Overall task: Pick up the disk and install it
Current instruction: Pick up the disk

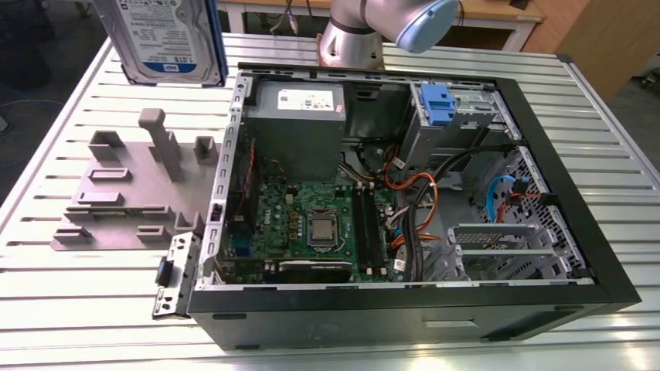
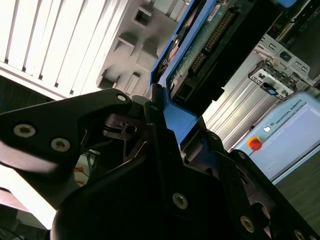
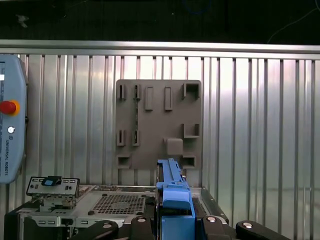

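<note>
Gripper: my fingers are closed from both sides on the blue carrier frame of the disk. In both wrist views the blue frame sits pinched between the black finger links. In the second wrist view the disk's green circuit-board face and its connector edge are visible beyond the fingertips.

Disk position: in the exterior view the disk hangs upright in the air, label face towards the camera. It is raised off the slatted metal table and well apart from everything on it. It is to the exterior view's left of the open computer case, outside the case.

Below the disk, the grey fixture plate lies flat on the table, just beside the case wall. In the first wrist view the plate is seen face-on, past the disk's edge.

Inside the case: a motherboard, a grey power supply box, and a blue latch piece at the far drive bay.

Arm: its base stands at the table's far side, behind the case.
</note>
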`<state>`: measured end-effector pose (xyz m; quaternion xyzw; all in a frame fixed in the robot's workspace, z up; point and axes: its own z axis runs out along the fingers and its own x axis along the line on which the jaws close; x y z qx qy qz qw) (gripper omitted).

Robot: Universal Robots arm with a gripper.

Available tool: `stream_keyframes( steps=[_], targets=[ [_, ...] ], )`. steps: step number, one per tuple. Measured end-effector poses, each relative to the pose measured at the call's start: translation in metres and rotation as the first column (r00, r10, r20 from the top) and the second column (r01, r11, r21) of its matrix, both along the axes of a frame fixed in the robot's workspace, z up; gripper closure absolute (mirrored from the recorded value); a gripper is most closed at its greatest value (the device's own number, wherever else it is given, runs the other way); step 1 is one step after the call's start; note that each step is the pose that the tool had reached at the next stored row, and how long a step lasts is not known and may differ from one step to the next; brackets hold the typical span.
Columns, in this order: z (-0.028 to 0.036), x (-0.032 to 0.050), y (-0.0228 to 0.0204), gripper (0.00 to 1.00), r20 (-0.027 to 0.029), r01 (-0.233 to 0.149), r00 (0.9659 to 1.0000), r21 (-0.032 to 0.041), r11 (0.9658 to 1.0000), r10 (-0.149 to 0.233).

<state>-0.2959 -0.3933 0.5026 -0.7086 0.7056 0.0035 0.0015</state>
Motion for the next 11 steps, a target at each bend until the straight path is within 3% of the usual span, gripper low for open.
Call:
stream_keyframes(
  steps=[11],
  targets=[
    [0.0, 0.0141, -0.0007, 0.64, 0.0, 0.0, 1.0, 0.0, 1.0, 0.0]
  ],
)
